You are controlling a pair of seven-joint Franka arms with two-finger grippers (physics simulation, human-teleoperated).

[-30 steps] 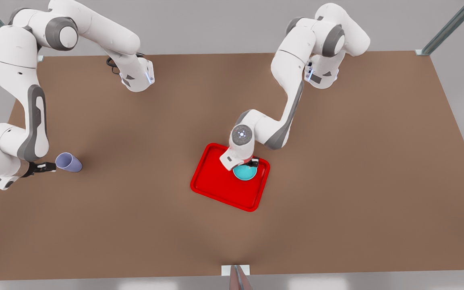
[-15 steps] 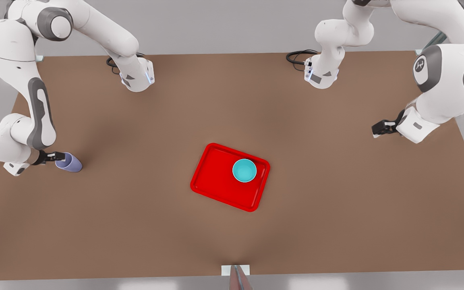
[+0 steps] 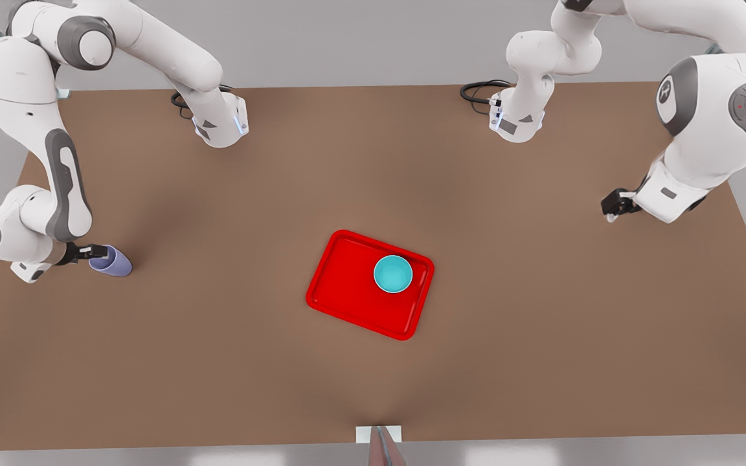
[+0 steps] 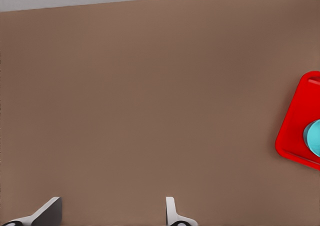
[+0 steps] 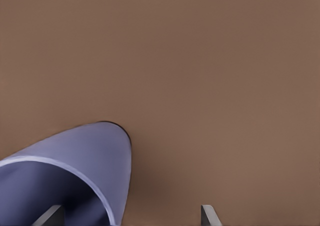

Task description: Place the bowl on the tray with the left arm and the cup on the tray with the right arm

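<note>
The right arm, at the front view's left, folds down steeply from its base, its forearm dropping to a low wrist beside the table (image 3: 230, 362) edge. Its right hand (image 3: 91, 251) points sideways at the cup (image 3: 112, 261), which stands on the table well apart from the tray (image 3: 340, 291). In the right wrist view the fingers (image 5: 209, 215) are spread apart, one inside the cup's (image 5: 75, 171) mouth and the other outside its wall; whether they touch it I cannot tell.

The left arm, at the front view's right, is drawn back and raised near the table's far corner. Its left hand (image 3: 614, 206) hangs over bare table, and in the left wrist view its fingers (image 4: 171, 212) stand wide apart, holding nothing.

The bowl (image 3: 393, 274) sits upright on the tray, near one corner.
</note>
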